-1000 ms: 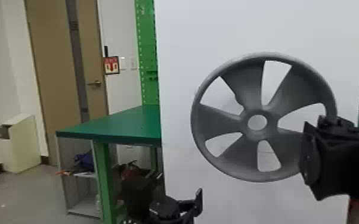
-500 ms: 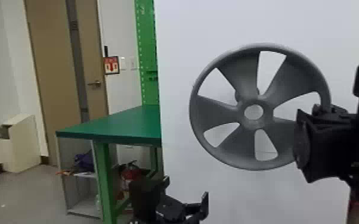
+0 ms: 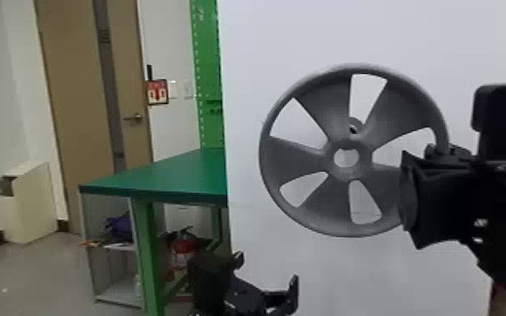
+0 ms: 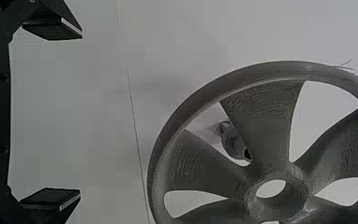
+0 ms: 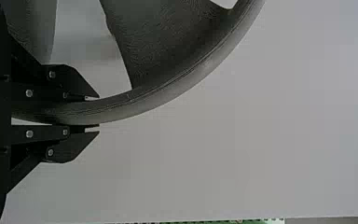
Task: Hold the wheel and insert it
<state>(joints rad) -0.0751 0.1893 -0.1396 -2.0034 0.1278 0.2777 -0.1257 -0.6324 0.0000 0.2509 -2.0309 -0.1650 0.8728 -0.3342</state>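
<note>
Holding wheel (image 3: 363,159) rim btwn R gripper (image 3: 419,178) fingers.

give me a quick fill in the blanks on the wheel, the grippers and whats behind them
The right gripper holds the wheel by its outer ____.
The left gripper is ____, not shut.
The colour of the panel behind the wheel is ____.
The colour of the tabletop is ____.

Missing words: rim; open; white; green
</note>
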